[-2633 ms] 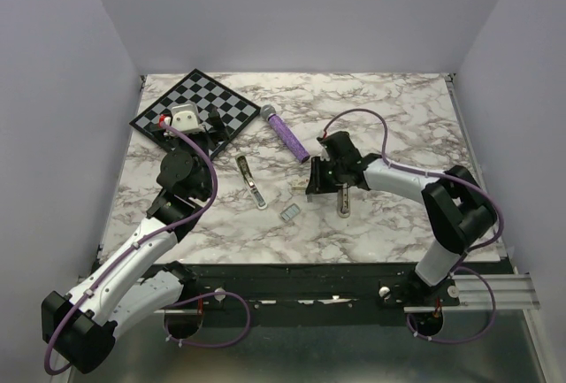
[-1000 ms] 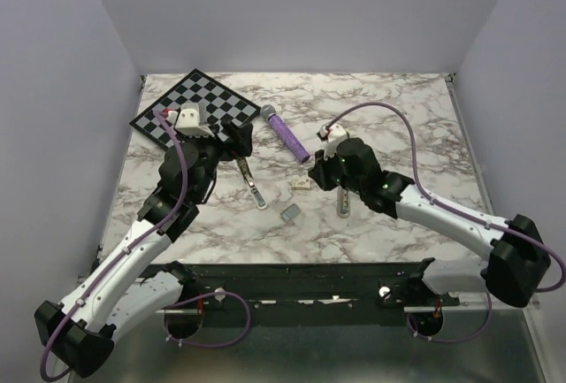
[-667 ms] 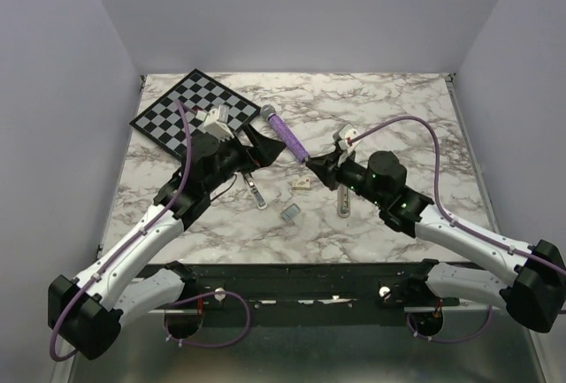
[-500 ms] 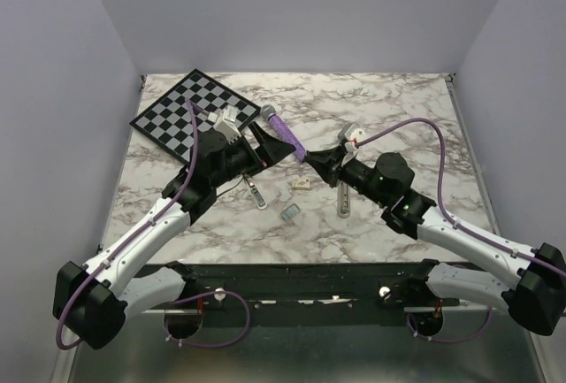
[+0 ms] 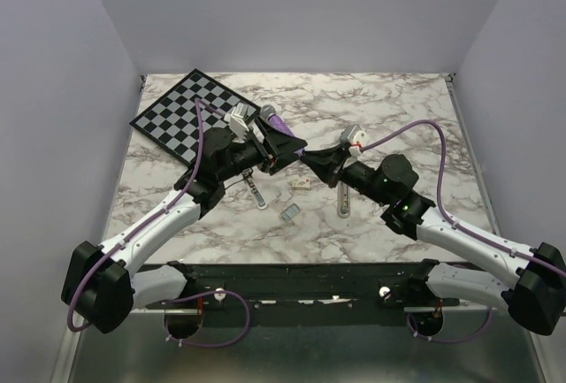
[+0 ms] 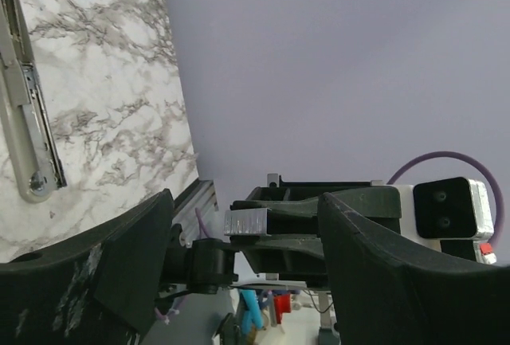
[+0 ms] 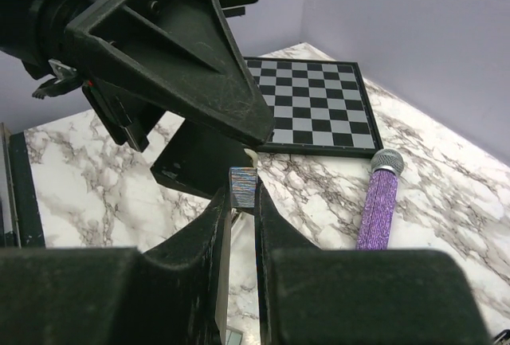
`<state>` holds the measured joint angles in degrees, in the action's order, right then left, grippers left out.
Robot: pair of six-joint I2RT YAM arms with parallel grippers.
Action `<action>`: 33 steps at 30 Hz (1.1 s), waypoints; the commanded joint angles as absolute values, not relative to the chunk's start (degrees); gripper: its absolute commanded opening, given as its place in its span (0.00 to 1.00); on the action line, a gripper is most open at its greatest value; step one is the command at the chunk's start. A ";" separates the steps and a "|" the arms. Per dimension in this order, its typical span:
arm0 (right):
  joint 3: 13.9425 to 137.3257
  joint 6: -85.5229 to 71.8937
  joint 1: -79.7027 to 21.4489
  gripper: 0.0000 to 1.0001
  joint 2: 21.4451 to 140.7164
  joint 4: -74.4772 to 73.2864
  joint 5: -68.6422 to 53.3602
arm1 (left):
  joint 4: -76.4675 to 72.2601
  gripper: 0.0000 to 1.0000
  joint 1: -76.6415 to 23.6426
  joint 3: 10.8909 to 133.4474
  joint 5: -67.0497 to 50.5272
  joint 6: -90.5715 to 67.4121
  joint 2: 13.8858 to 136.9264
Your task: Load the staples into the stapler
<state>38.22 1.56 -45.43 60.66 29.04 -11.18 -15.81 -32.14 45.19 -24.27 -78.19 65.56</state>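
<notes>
My right gripper (image 7: 241, 201) is shut on the staples (image 7: 243, 190), a small silver-grey block standing up between its fingertips, held in the air. In the left wrist view the staples (image 6: 247, 221) sit between the wide-open fingers of my left gripper (image 6: 247, 257), not touched by them. From above the left gripper (image 5: 290, 146) and right gripper (image 5: 309, 158) meet tip to tip over mid-table. An opened stapler (image 5: 253, 185) lies below the left arm. A second stapler (image 5: 343, 199) lies under the right arm.
Another grey staple block (image 5: 289, 212) and a small cream box (image 5: 302, 184) lie on the marble between the staplers. A purple microphone (image 7: 378, 201) lies beside a chessboard (image 5: 177, 111) at the back left. A stapler rail (image 6: 24, 122) shows at the left wrist view's edge.
The right arm has lifted off the table and both arms have swung toward each other. The left gripper has moved right until its open fingers flank the staples held by the right gripper.
</notes>
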 commanded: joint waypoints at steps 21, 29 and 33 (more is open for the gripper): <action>37.18 1.23 -45.79 0.21 61.43 33.13 -13.18 | -27.95 0.56 -33.40 43.07 -30.67 -87.28 68.20; 36.65 1.05 -45.79 0.21 60.73 33.31 -13.71 | -28.30 0.45 -33.49 42.71 -30.50 -87.19 68.12; 36.30 1.05 -45.88 0.21 60.38 33.22 -13.89 | -28.74 0.38 -33.49 42.80 -30.59 -87.01 68.03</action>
